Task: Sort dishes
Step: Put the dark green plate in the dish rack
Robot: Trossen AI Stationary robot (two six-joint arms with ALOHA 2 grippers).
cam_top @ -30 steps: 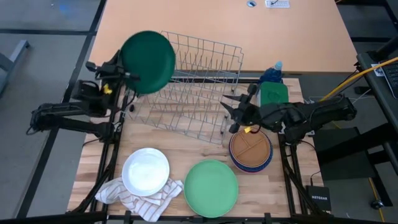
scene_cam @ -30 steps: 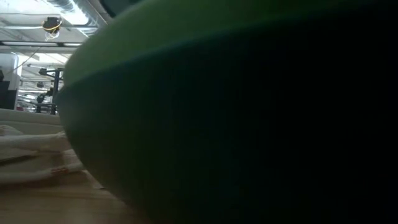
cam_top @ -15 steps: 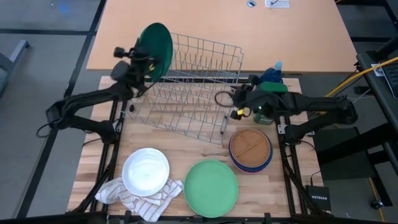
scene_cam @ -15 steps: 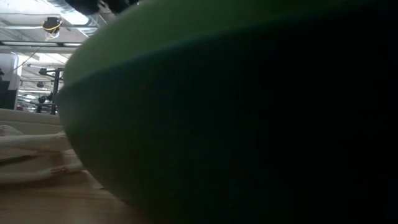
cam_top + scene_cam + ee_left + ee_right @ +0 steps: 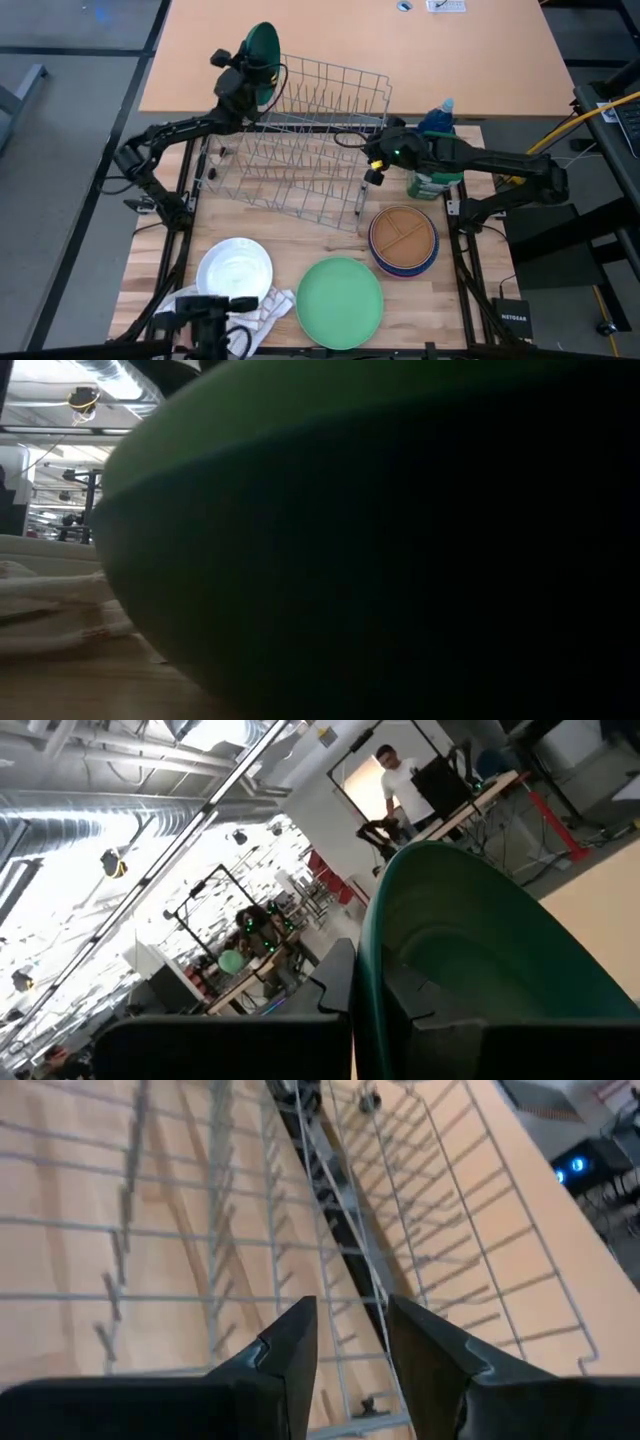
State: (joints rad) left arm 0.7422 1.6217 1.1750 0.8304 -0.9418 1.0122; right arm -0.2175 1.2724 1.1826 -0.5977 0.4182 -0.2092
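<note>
The left gripper [image 5: 248, 72] sat upper left in the high view, fingers clamped shut on something. The right gripper [image 5: 352, 150] reached toward centre, fingers [image 5: 285, 1350] parted, arm stretched leftward.

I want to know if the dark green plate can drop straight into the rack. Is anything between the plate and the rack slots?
Nothing visible blocks it. The left gripper holds the dark green plate on edge over the far left corner of the wire dish rack, which holds no dishes. The right gripper, open, is at the rack's right side, apart from the plate.
</note>
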